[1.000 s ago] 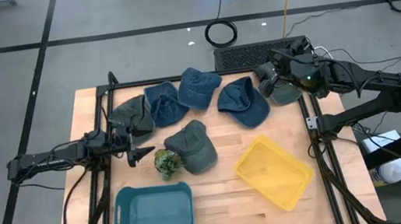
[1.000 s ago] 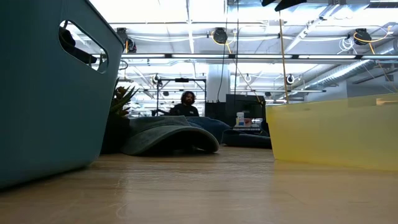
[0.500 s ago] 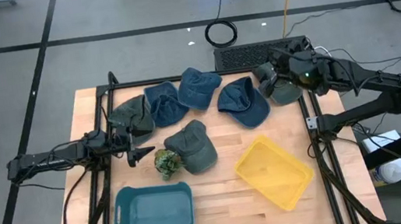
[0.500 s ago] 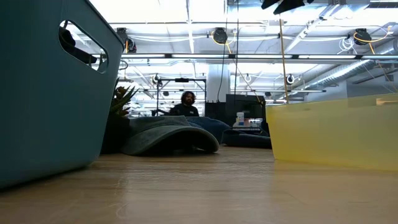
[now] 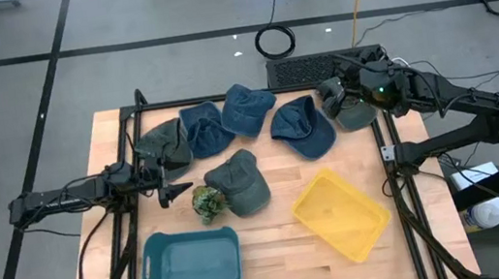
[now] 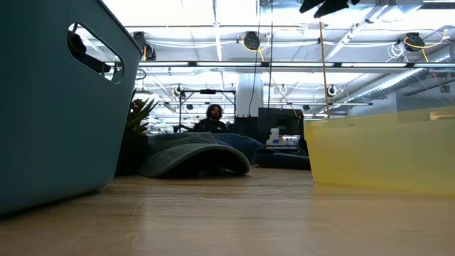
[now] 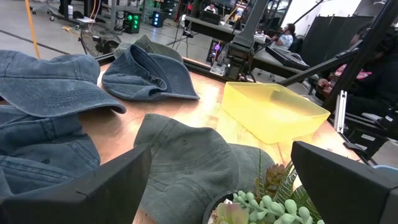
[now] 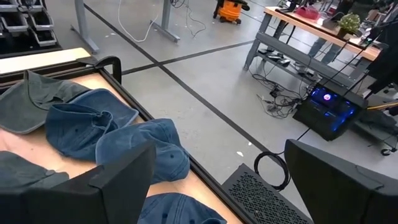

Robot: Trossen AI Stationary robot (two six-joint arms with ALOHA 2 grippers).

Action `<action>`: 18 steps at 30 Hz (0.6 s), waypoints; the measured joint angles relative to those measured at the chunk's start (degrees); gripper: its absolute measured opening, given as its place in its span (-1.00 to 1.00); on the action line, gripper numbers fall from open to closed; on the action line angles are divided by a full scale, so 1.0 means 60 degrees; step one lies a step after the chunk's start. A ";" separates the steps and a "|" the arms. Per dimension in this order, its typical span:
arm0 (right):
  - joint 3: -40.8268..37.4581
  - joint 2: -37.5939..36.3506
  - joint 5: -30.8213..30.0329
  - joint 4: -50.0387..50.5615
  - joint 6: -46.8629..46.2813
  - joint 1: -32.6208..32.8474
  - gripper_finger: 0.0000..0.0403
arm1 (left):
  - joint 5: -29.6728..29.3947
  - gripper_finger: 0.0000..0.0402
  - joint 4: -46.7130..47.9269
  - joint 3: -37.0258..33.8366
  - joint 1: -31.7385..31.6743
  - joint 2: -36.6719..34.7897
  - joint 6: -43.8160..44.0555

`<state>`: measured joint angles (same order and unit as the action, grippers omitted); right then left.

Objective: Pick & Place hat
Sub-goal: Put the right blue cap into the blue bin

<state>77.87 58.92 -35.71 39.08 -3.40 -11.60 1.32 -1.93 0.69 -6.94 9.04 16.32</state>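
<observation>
Nothing was seen in either bin: the teal bin (image 5: pixel 192 263) at seven o'clock on the tabletop (image 5: pixel 285 252) and the yellow bin (image 5: pixel 340 215) at five o'clock both lay empty, so the task was judged barely begun, with every hat left to be moved. Five hats were spread across the twelve o'clock half: a green hat (image 5: pixel 160 142), two blue hats (image 5: pixel 206 128) overlapping toward eleven, another blue hat (image 5: pixel 302 124) at one o'clock, and a grey-green hat (image 5: pixel 239 182) near the centre, beside a small potted plant (image 5: pixel 207 202). A further greenish hat (image 5: pixel 356 115) was seen under the right gripper (image 5: pixel 333 98) at two o'clock, right at the tabletop's edge; the fingers were spread wide and no hold on it could be made out. The left gripper (image 5: pixel 172 182) was parked at nine o'clock, fingers wide open and empty, just beside the green hat. Open room was found between the two bins and along the six o'clock edge. The frame rails at three and nine o'clock were judged the tight spots.
</observation>
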 joint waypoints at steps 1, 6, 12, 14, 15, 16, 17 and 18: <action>0.0000 0.0000 0.0000 -0.0029 0.0000 0.0000 0.71 | 0.0000 0.98 0.0000 0.0000 0.0002 0.0000 0.0000; 0.0000 -0.0034 0.0000 -0.0019 0.0000 0.0000 0.71 | 0.0000 0.98 -0.0001 0.0000 0.0000 0.0002 0.0002; 0.0000 -0.0033 0.0004 0.0034 0.0000 0.0000 0.71 | 0.0000 0.98 -0.0003 0.0001 0.0004 0.0003 0.0001; 0.0000 -0.0037 0.0002 0.0031 0.0000 0.0000 0.71 | 0.0000 0.98 -0.0002 0.0002 0.0001 0.0003 0.0003; 0.0000 -0.0037 0.0003 0.0034 0.0000 0.0000 0.71 | 0.0000 0.98 0.0000 0.0000 0.0003 0.0000 0.0004; 0.0000 -0.0037 0.0004 0.0034 0.0000 0.0000 0.71 | 0.0000 0.98 0.0000 0.0003 0.0003 0.0000 0.0000; 0.0000 -0.0037 0.0004 0.0031 0.0000 0.0000 0.71 | 0.0000 0.98 -0.0003 0.0001 0.0000 0.0000 0.0000; 0.0000 -0.0037 0.0004 0.0029 0.0000 0.0000 0.71 | 0.0000 0.98 -0.0002 0.0001 0.0002 0.0003 0.0001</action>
<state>77.87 58.70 -35.68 39.26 -3.40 -11.60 1.32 -1.95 0.69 -6.93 9.05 16.32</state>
